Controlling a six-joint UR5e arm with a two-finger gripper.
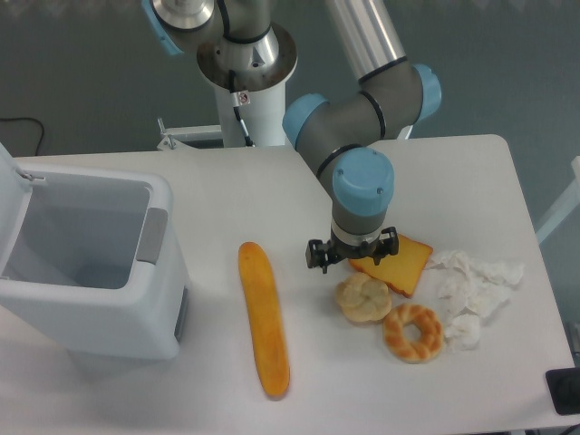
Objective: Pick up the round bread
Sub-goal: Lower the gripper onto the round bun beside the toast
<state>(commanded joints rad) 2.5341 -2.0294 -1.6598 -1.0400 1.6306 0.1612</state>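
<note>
The small pale beige round bun has a lumpy, cracked top and no hole. It lies on the white tabletop, touching or almost touching the golden-brown ring-shaped bread at its lower right, and sitting just below the orange-yellow flat toast slice.

The black two-finger hand hangs from the grey and light-blue arm directly above the upper edge of the bun. Its fingers are spread wide apart, one fingertip showing out to the left over bare tabletop and the other near the toast slice on the right. The hand is released and holds nothing; no finger touches the bun. Whether the right finger brushes the toast cannot be told from this angle.

To the left of the bun, well apart, a long orange baguette-shaped loaf lies lengthwise on the tabletop. A white plastic bin with an open top stands at the left edge. Crumpled white paper lies to the right of the toast and the ring bread.
</note>
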